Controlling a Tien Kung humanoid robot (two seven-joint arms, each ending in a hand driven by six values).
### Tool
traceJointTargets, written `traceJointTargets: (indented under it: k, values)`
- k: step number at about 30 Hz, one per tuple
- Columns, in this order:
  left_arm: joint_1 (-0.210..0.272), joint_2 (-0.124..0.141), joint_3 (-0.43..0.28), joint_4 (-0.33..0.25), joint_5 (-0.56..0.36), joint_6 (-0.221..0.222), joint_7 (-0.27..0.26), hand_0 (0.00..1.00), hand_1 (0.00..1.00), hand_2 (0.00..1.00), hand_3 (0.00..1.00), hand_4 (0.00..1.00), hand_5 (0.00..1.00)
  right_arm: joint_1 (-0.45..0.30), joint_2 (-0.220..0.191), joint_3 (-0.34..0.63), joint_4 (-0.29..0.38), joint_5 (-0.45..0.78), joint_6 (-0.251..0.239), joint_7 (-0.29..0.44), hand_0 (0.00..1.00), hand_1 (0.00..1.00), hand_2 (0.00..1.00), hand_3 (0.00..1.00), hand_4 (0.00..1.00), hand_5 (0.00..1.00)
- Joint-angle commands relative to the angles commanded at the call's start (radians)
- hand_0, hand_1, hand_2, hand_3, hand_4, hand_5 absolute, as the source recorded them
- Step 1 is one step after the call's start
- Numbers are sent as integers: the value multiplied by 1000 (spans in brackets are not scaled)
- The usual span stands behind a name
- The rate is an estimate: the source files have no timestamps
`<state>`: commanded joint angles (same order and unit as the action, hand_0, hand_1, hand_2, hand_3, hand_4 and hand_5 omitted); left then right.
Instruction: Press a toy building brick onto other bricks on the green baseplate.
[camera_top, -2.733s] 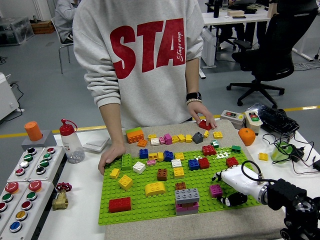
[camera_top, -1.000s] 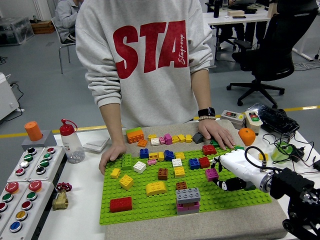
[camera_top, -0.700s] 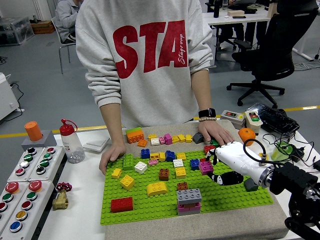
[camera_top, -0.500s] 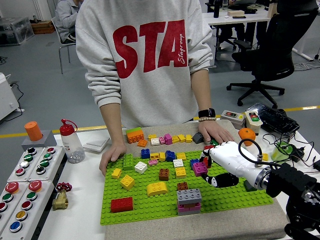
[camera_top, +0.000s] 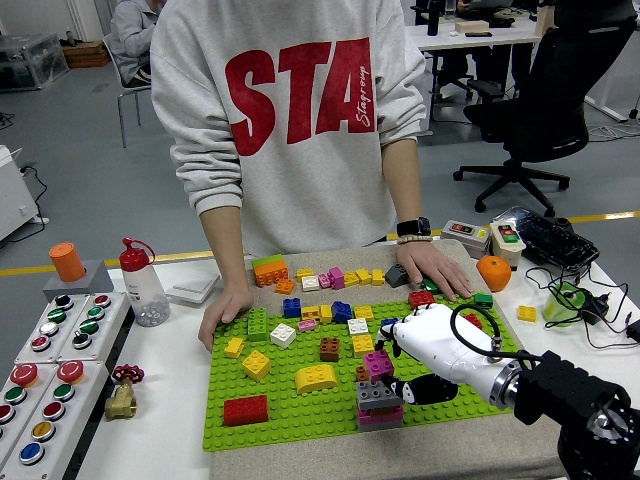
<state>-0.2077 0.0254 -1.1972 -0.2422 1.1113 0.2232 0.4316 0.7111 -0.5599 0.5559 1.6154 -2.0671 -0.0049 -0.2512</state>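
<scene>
A small magenta brick with studded top is clamped in the fingers of the glossy white right hand and held just above a grey-on-pink stack, at 6 o'clock on the knobbly green baseplate. At 12 o'clock of the baseplate, a person's hands are laid flat on the surface.
</scene>
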Motion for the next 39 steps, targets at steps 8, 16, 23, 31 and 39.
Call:
traceJointTargets:
  k: [8,16,23,31,39]
  values:
    - [-1,0,2,0,-2,-1,1,633,596,607,406,298,944,-1,13,-17,-19,-26,-4,-15,654,560,551,565,537,316]
    - [-1,0,2,-1,-1,-1,1,633,596,606,406,298,945,1,20,-27,-30,-31,9,-26,653,560,550,567,534,325]
    - [-3,0,0,0,2,-1,0,633,596,606,405,299,946,3,18,-33,-26,-30,19,-30,654,564,557,575,540,341]
    - [-4,0,-1,0,4,-1,0,633,595,606,404,300,947,8,20,-41,-32,-24,27,-29,654,564,557,578,542,344]
    - [-3,0,-3,0,7,0,1,632,596,606,404,300,948,11,29,-47,-52,-19,28,-29,654,569,566,584,543,351]
